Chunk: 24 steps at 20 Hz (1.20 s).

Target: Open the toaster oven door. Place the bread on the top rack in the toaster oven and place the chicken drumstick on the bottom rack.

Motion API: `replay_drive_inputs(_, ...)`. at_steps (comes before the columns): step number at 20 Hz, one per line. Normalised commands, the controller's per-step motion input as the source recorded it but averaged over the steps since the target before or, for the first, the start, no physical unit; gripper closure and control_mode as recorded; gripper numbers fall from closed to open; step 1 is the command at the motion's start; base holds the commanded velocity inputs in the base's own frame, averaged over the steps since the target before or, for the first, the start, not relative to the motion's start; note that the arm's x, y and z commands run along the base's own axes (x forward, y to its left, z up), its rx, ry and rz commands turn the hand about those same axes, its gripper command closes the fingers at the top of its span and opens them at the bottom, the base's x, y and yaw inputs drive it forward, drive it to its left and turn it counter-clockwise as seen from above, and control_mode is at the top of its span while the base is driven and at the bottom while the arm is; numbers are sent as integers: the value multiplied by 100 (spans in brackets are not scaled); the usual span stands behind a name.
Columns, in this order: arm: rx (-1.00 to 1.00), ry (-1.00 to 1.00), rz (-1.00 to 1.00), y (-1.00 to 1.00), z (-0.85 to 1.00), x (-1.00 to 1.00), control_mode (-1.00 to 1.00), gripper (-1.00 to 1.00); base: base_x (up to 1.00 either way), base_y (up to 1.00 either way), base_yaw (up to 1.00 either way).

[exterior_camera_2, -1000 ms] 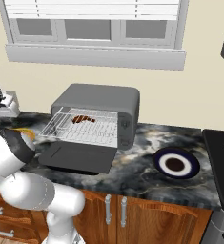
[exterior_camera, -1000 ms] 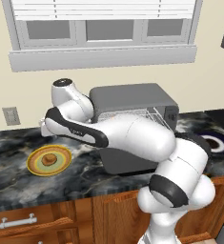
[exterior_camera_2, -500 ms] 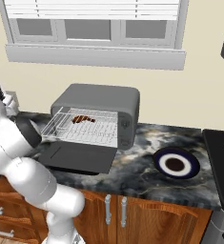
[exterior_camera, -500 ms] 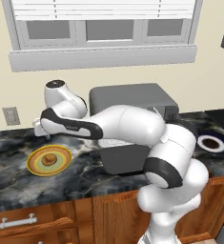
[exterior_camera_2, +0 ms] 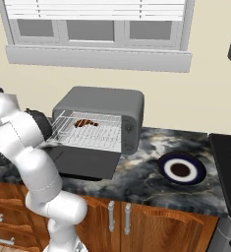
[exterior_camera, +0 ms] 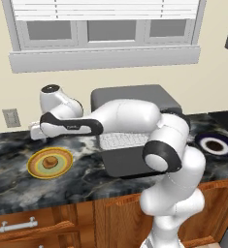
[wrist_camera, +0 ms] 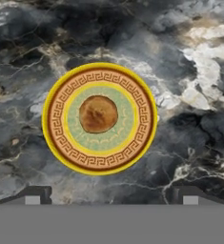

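Bread [wrist_camera: 98,114] centred on plate [wrist_camera: 56,138]; drumstick [exterior_camera_2: 86,123] inside oven [exterior_camera_2: 100,101].

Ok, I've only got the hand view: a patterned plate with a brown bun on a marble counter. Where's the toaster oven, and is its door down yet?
Observer: The toaster oven door is folded down flat in front of the toaster oven, which stands on the counter to the right of your plate.
Operator: Is the chicken drumstick already in there?
Observer: Yes, the chicken drumstick lies on a pulled-out wire rack inside.
Operator: And the bread?
Observer: The bread sits on the plate, with the arm reaching over it; the gripper is open.
Operator: Anything else on the counter?
Observer: A dark blue plate to the oven's right.
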Motion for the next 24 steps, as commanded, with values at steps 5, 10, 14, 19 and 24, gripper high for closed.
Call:
replay_drive_inputs(5, -1, 0, 0, 22, -14, 8, -100, -100, 0, 0, 0)
replay_drive_inputs(10, -1, 2, 0, 9, -5, 19, -100, -100, 0, 0, 0)
replay_drive_inputs(14, -4, 5, 0, 0, -12, 17, -100, -100, 0, 0, 0)
replay_drive_inputs(19, -7, 4, 0, 0, -19, 8, -100, -100, 0, 0, 0)
replay_drive_inputs(24, -5, 1, 0, 0, -18, 2, -100, -100, 0, 0, 0)
